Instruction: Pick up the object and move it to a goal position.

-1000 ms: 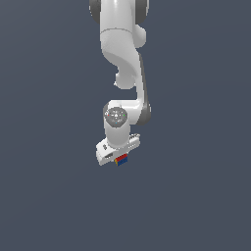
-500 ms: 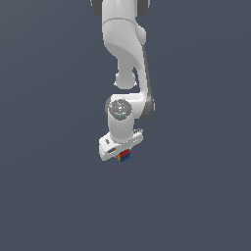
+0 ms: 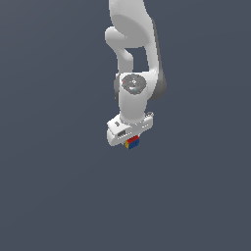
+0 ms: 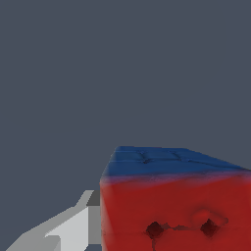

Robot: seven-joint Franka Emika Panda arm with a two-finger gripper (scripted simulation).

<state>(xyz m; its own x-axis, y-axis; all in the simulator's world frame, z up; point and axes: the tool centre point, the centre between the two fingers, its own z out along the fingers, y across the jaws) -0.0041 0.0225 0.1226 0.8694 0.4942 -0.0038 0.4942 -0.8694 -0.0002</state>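
Note:
The object (image 3: 132, 142) is a small cube with red, blue and yellow faces, and it hangs just under the white hand of the arm in the exterior view. My gripper (image 3: 131, 141) is shut on it, its fingers mostly hidden behind the hand. In the wrist view the object (image 4: 174, 201) fills the near corner, a red face towards the camera and a blue face above it. One light grey finger (image 4: 66, 229) presses against its side. The other finger is hidden behind the cube.
The white arm (image 3: 132, 59) reaches down from the upper edge of the exterior view. Around it lies a plain dark grey-blue background (image 3: 49, 171).
The arm has swung towards the exterior view's right and lifted a little, carrying the cube along in its grasp. A yellow face of the cube now shows.

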